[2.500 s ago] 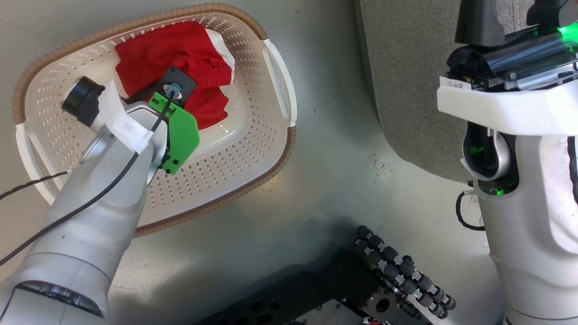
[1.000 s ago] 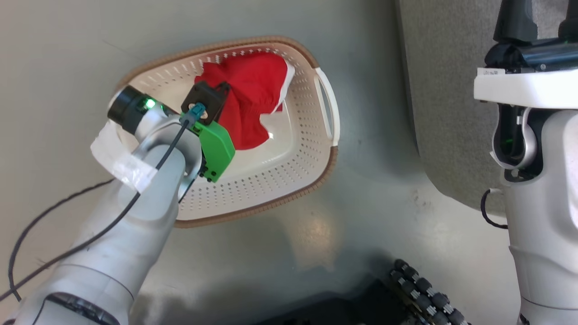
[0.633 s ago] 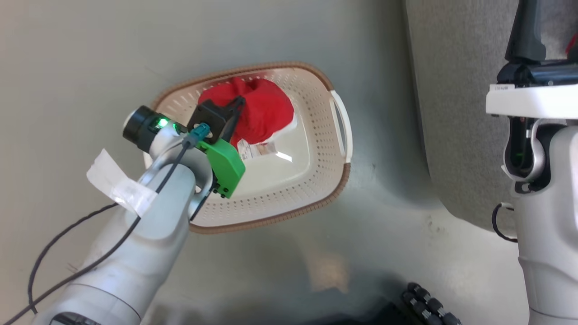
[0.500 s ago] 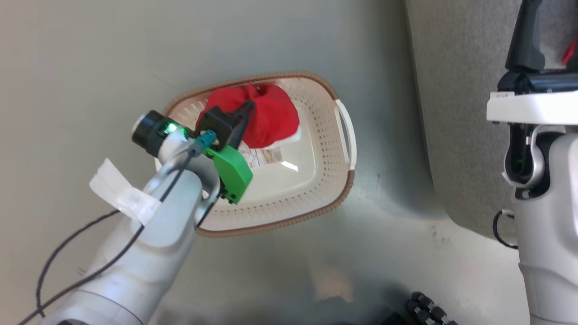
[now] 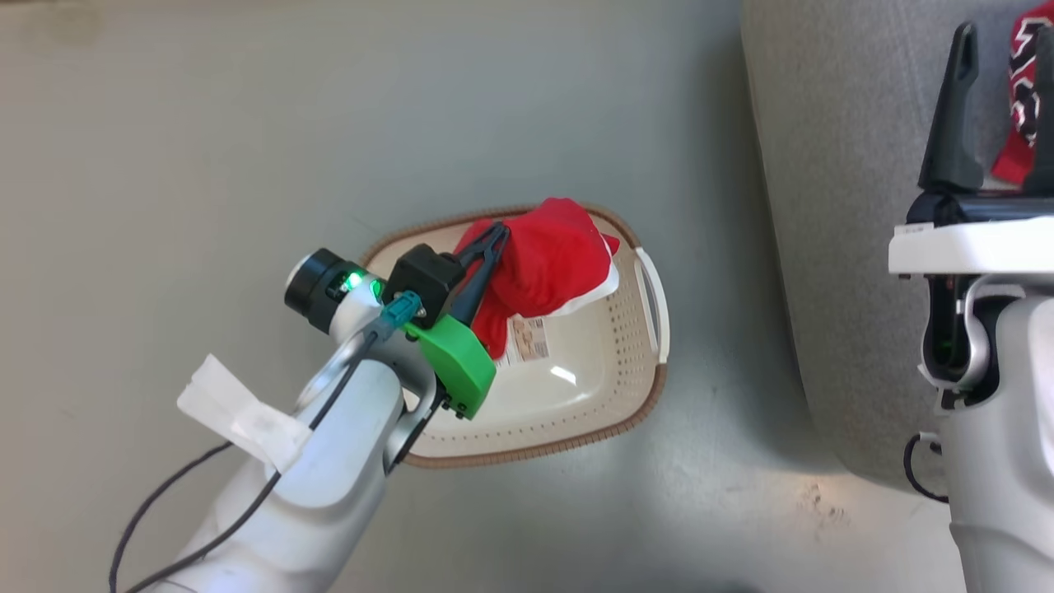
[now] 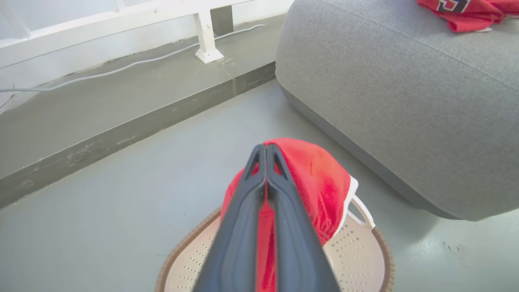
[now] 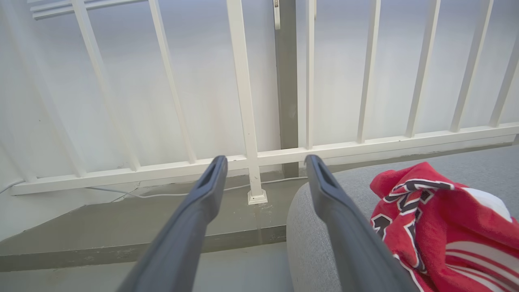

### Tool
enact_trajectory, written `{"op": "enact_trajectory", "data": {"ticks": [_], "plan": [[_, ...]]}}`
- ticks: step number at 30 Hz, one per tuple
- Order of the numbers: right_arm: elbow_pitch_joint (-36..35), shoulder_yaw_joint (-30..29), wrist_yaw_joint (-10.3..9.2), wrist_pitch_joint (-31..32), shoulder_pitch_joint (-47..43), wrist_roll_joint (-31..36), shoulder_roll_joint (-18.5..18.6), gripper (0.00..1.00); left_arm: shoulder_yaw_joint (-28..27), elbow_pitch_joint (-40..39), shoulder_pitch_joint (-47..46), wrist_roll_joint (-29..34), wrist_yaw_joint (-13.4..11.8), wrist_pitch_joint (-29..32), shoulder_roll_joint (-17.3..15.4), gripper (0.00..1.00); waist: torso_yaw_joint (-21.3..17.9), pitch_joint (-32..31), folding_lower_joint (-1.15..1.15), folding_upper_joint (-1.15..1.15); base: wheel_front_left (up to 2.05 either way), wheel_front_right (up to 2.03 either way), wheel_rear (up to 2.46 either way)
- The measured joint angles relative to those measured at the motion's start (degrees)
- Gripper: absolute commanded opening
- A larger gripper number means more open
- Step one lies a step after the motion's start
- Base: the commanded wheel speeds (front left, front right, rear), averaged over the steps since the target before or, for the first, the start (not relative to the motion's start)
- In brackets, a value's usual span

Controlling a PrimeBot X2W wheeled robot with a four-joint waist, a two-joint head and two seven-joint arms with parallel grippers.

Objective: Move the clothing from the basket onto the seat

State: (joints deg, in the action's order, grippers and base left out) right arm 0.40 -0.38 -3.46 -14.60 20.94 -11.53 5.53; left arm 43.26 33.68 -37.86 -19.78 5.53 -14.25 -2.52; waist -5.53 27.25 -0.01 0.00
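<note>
Nearest the head camera, the pale left forearm [image 5: 329, 478] rises from about 7 o'clock, a black cable [image 5: 206, 527] trailing along it and a green bracket [image 5: 457, 366] at the wrist. The left gripper [image 5: 497, 234] has its two dark fingers pressed tightly together, pinching a bunched red garment [image 5: 552, 255] with white trim. In the left wrist view the same closed gripper [image 6: 266, 148] points up the middle, the red fabric [image 6: 320, 178] draped over the fingertips and hanging toward 5 o'clock. Under it sits the basket [image 5: 576, 445], cream and perforated with a brown rim, on the grey floor [image 5: 247, 165] just below the centre of the head view. The cloth hangs over its 12 o'clock end; whether the lower folds touch the bottom cannot be told. A label sticker [image 5: 527, 339] shows on the bare basket floor beside the cloth. At 3 to 5 o'clock stands the right arm [image 5: 996, 412], and the right gripper [image 5: 1005, 33] reaches toward 1 o'clock with its fingers spread wide and nothing between them; the right wrist view shows that gripper [image 7: 266, 160] equally parted. The seat [image 5: 832, 206], a large grey sofa, fills the 2 o'clock side, near the basket but apart from it. On it lies a second red garment [image 7: 438, 219] with black-and-white lettering, at 4 o'clock of the right wrist view. Beyond, a white railing [image 7: 243, 101] stands on a raised grey ledge [image 7: 121, 227].
</note>
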Motion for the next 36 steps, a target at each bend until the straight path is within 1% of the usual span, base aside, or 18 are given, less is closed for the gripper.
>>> {"op": "enact_trajectory", "data": {"ticks": [6, 9, 10, 11, 12, 14, 17, 18, 19, 21, 22, 23, 24, 25, 26, 27, 28, 36], "plan": [[0.6, -0.2, 0.11, 0.0, -2.1, 0.0, -0.1, 1.0, 0.0, -3.0, 2.6, -0.3, -1.1, 0.0, 0.0, 0.0, 0.7, -3.7, 0.0, 0.0, 0.0, 0.0, 0.0], [1.0, -0.1, 0.59, 0.0, -3.0, 0.0, -0.2, 1.0, 0.0, -4.1, 3.6, -0.3, -1.8, 0.0, 0.0, 0.0, 0.9, -5.4, 0.0, 0.0, 0.0, 0.0, 0.0], [1.0, -0.1, 0.6, 0.0, -3.2, 0.0, -0.2, 1.0, 0.0, -4.5, 4.0, -0.3, -2.1, 0.0, 0.0, 0.05, 0.9, -5.9, 0.0, 0.0, 0.0, 0.0, 0.0], [1.0, 0.0, 0.62, 0.0, -3.4, 0.0, -0.2, 1.0, 0.1, -5.0, 4.3, -0.3, -2.3, 0.0, 0.0, 0.16, 0.9, -6.4, 0.0, 0.0, 0.0, 0.0, 0.0], [1.0, 0.1, 0.68, 0.0, -3.7, 0.0, -0.2, 1.0, 0.0, -5.4, 4.5, -0.3, -2.7, 0.0, 0.0, 0.25, 0.9, -6.9, 0.0, 0.0, 0.0, 0.0, 0.0], [1.0, 0.1, 0.87, 0.0, -4.0, 0.0, -0.3, 1.0, 0.2, -6.5, 5.0, -0.3, -3.1, 0.0, 0.0, 0.28, 0.8, -7.7, 0.0, 0.0, 0.0, 0.0, 0.0], [1.0, -0.1, 0.87, 0.0, -4.2, 0.0, -0.3, 1.0, 0.6, -7.6, 5.6, -0.3, -3.4, 0.1, 0.0, 0.49, 0.6, -8.7, 0.0, 0.0, 0.0, 0.0, 0.0], [1.0, -0.3, 0.87, 0.0, -4.4, 0.0, -0.3, 1.0, 0.7, -8.0, 6.0, -0.3, -3.6, 0.1, 0.0, 0.52, 0.6, -9.0, 0.0, 0.0, 0.0, 0.0, 0.0], [1.0, -0.4, 0.87, 0.0, -4.8, 0.0, -0.3, 1.0, 0.8, -8.3, 6.4, -0.3, -3.8, 0.2, 0.0, 0.6, 0.5, -9.3, 0.0, 0.0, 0.0, 0.0, 0.0], [1.0, -0.6, 0.92, 0.0, -5.5, 0.1, -0.3, 1.0, 0.7, -8.8, 7.3, -0.3, -4.2, 0.6, 0.0, 0.66, 0.5, -9.8, 0.0, 0.0, 0.0, 0.0, 0.0], [1.0, -0.7, 0.92, 0.0, -5.8, 0.1, -0.3, 1.0, 0.6, -9.2, 7.7, -0.3, -4.6, 0.6, 0.0, 0.71, 0.5, -10.0, 0.0, 0.0, 0.0, 0.0, 0.0], [1.0, -0.9, 0.92, 0.0, -6.1, 0.1, -0.3, 1.0, 0.4, -9.7, 8.0, -0.5, -4.8, 0.6, 0.0, 0.71, 0.5, -10.3, 0.0, 0.0, 0.0, 0.0, 0.0], [1.0, -0.9, 0.92, 0.0, -6.4, 0.1, -0.2, 1.0, 0.0, -10.3, 8.3, -0.6, -5.3, 0.6, 0.0, 0.77, 0.5, -10.6, 0.0, 0.0, 0.0, 0.0, 0.0], [1.0, -1.0, 0.92, 0.0, -6.5, 0.1, -0.2, 1.0, -0.5, -10.9, 8.5, -0.8, -5.8, 0.5, 0.0, 0.8, 0.6, -10.9, 0.0, 0.0, 0.0, 0.0, 0.0], [1.0, -1.1, 0.92, 0.0, -6.5, 0.1, -0.2, 1.0, -1.0, -11.4, 8.7, -1.2, -6.1, 0.5, -0.1, 0.85, 0.6, -11.1, 0.0, 0.0, 0.0, 0.0, 0.0], [1.0, -1.2, 0.93, 0.0, -6.6, 0.4, -0.2, 1.0, -1.5, -12.0, 8.9, -1.3, -6.5, 0.5, -0.1, 0.91, 0.6, -11.4, 0.0, 0.0, 0.0, 0.0, 0.0], [1.0, -1.2, 0.93, 0.0, -6.7, 0.6, -0.1, 1.0, -2.2, -12.5, 9.2, -1.6, -6.9, 0.5, -0.2, 1.0, 0.7, -11.8, 0.0, 0.0, 0.0, 0.0, 0.0], [1.3, -1.4, 1.18, 0.0, -8.7, 0.7, -0.1, 1.0, -5.9, -15.1, 11.6, -3.9, -9.1, 0.3, -1.6, 1.0, 1.1, -14.1, 0.0, 0.0, 0.0, 0.0, 0.0]]}}
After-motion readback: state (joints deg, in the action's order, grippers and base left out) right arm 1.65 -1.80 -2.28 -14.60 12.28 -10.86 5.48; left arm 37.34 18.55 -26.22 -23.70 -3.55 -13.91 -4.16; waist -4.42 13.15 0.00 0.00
